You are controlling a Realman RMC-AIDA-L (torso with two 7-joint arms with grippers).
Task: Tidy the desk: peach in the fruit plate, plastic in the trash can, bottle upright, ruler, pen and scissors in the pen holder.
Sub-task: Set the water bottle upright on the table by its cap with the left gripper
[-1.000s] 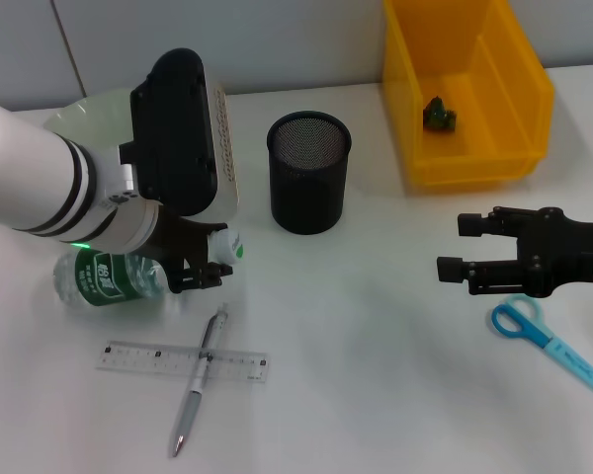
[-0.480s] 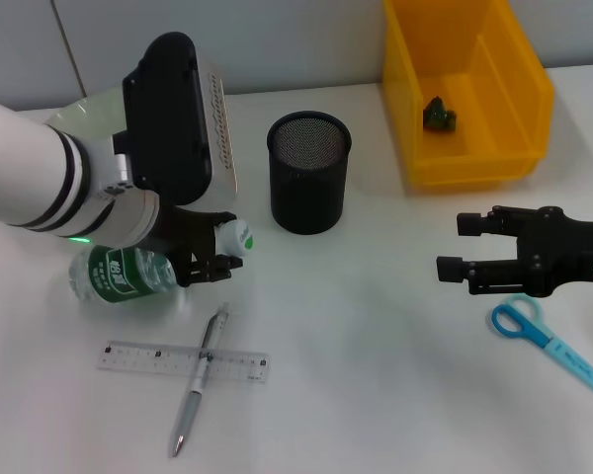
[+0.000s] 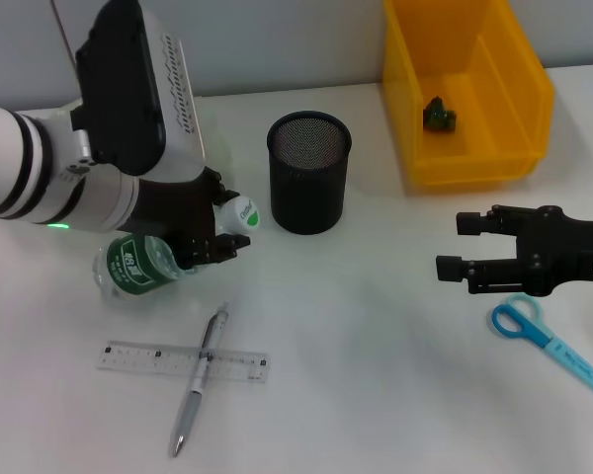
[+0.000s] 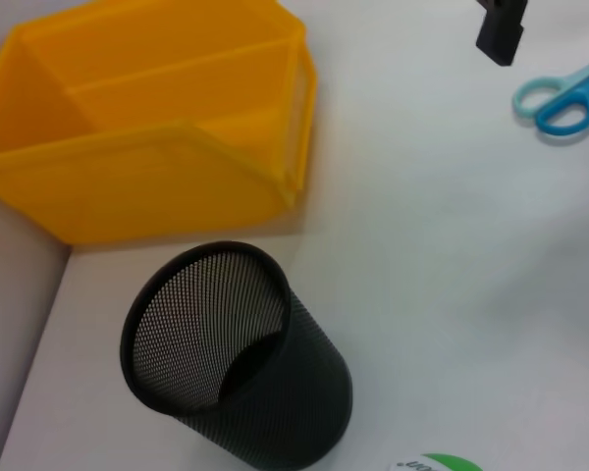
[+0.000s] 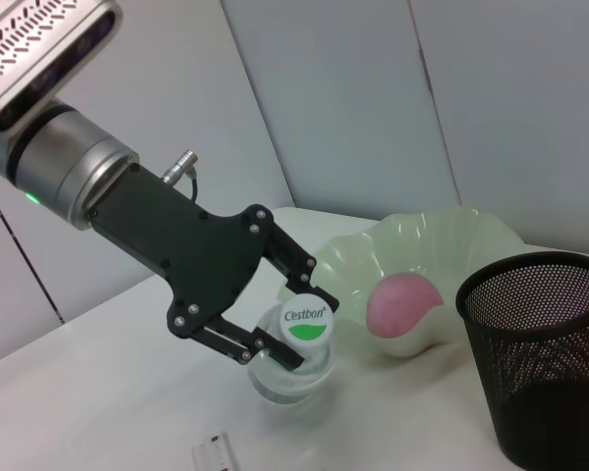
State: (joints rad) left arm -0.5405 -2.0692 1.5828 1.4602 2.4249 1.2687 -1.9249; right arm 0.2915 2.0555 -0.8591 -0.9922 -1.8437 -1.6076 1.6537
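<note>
My left gripper (image 3: 225, 227) is shut on the neck of the clear bottle (image 3: 138, 265) with the green label, just behind its white cap (image 3: 242, 214). The bottle is tilted, cap end raised, base near the table. The right wrist view shows the same grip, left gripper (image 5: 302, 329) on bottle (image 5: 287, 375). The black mesh pen holder (image 3: 308, 173) stands just right of it. A pen (image 3: 200, 380) lies across a clear ruler (image 3: 183, 362) in front. Blue scissors (image 3: 534, 331) lie near my open right gripper (image 3: 460, 245). A peach (image 5: 402, 302) rests in the pale green fruit plate (image 5: 452, 240).
A yellow bin (image 3: 465, 94) stands at the back right with a small green crumpled piece (image 3: 438, 115) inside. The left arm hides the fruit plate in the head view. The left wrist view shows the pen holder (image 4: 236, 363) and the bin (image 4: 147, 177).
My left gripper has swung up and to the right with the bottle's neck, raising the cap end so the bottle tilts more steeply. The right arm has not moved.
</note>
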